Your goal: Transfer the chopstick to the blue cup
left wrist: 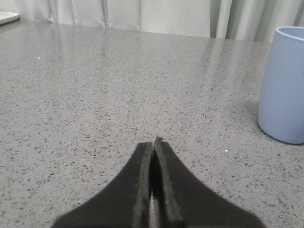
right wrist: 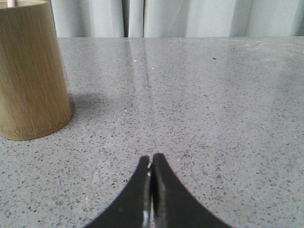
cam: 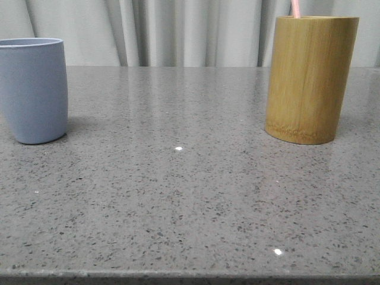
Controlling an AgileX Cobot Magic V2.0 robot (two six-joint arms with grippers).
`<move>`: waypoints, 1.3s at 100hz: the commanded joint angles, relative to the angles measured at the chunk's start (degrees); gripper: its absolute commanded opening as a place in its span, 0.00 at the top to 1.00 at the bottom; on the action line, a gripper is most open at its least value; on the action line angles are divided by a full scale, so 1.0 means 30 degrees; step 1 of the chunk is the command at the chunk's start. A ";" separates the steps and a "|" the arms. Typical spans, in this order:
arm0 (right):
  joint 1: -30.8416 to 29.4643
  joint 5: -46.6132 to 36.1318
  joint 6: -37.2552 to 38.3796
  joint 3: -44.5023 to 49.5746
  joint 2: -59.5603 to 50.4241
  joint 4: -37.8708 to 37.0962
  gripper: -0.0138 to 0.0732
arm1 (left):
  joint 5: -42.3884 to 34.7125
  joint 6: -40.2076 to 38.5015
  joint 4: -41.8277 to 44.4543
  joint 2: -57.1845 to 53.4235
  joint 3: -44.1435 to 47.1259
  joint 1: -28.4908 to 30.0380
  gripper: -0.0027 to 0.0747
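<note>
The blue cup (cam: 32, 89) stands upright at the far left of the grey speckled table, and also shows in the left wrist view (left wrist: 283, 85). A pale pink chopstick (cam: 295, 8) sticks up out of the tall tan bamboo holder (cam: 309, 77) at the right; only its upper end shows. In the right wrist view the holder (right wrist: 29, 71) shows with the chopstick tip (right wrist: 11, 3). My left gripper (left wrist: 153, 142) is shut and empty, low over the table, well apart from the cup. My right gripper (right wrist: 152, 158) is shut and empty, apart from the holder. Neither gripper shows in the front view.
The grey stone table (cam: 178, 196) runs to a front edge at the bottom of the front view. Pale curtains (cam: 178, 29) hang behind it. A white flat object (left wrist: 7, 17) lies at the table's far edge in the left wrist view.
</note>
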 commanded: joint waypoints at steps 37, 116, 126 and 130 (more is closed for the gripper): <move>-0.0131 -0.1588 -0.0236 -0.0002 -0.0425 -0.0361 0.96 | -0.1598 -0.0042 -0.0077 -0.0665 0.0170 -0.0034 0.99; -0.0112 -0.2581 -0.0377 -0.1015 -0.0410 -0.0032 0.96 | -0.4149 -0.0042 0.0625 -0.0665 -0.0962 -0.0034 0.99; -0.0112 -0.0948 -0.0377 -0.2419 -0.0169 -0.0032 0.96 | -0.2184 -0.0042 0.0625 -0.0346 -0.2429 -0.0034 0.99; -0.0112 -0.0024 -0.0377 -0.2998 0.0046 0.0006 0.96 | -0.1472 -0.0042 0.0625 -0.0043 -0.3159 -0.0034 0.99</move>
